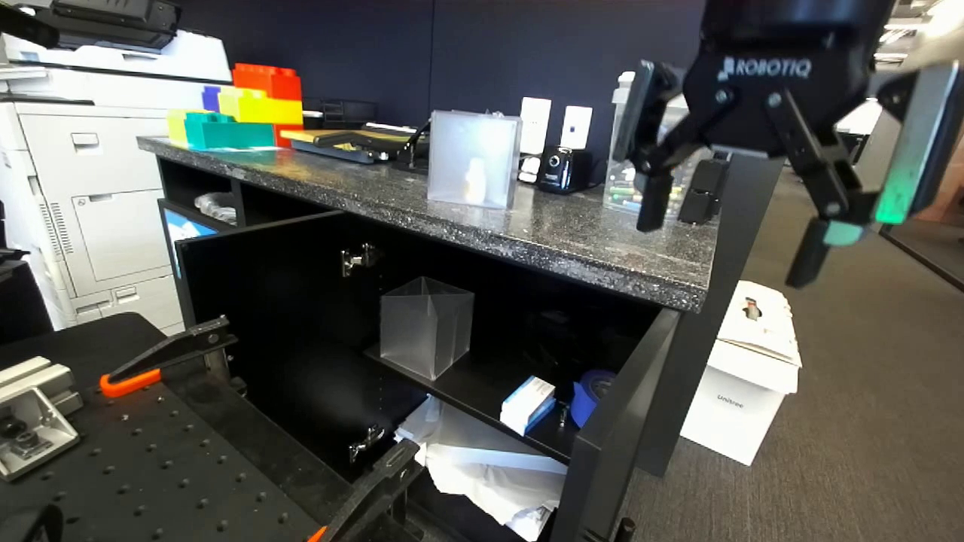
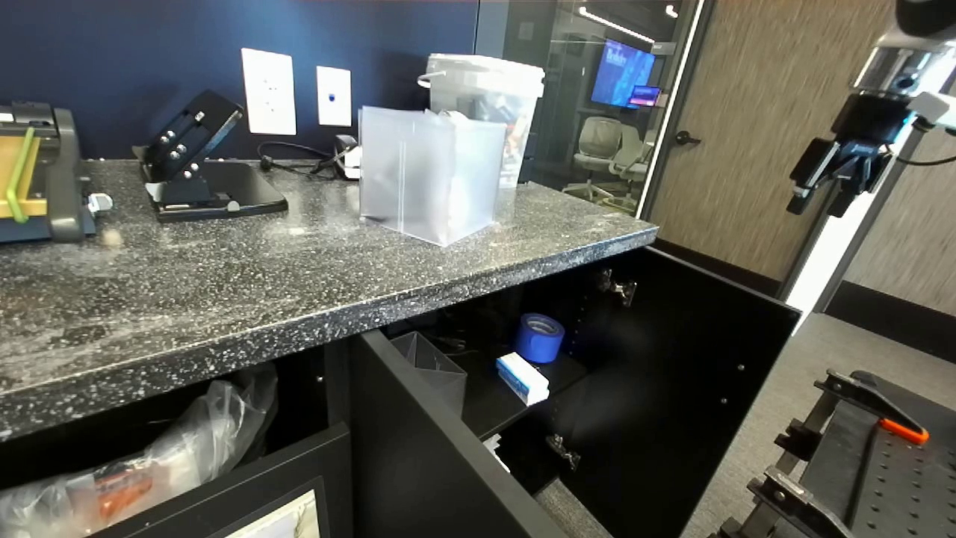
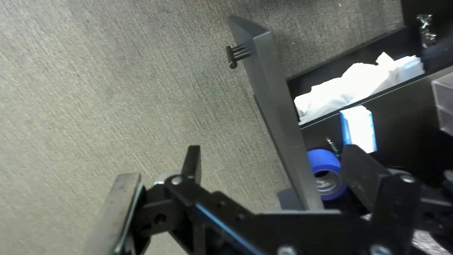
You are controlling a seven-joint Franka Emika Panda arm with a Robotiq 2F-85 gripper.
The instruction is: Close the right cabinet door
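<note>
Under the speckled granite counter, we saw the right cabinet door swung outward, near the counter's end. The jaws hung higher, wide apart and empty, we supposed because pushing this door from outside needed no grasp.

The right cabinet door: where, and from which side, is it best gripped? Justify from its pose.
Probably on the top edge of the right cabinet door, near its free end. Bring the open gripper down from above to straddle it: the door stands upright, looks thin, and is exposed on both faces there, away from the hinges.
</note>
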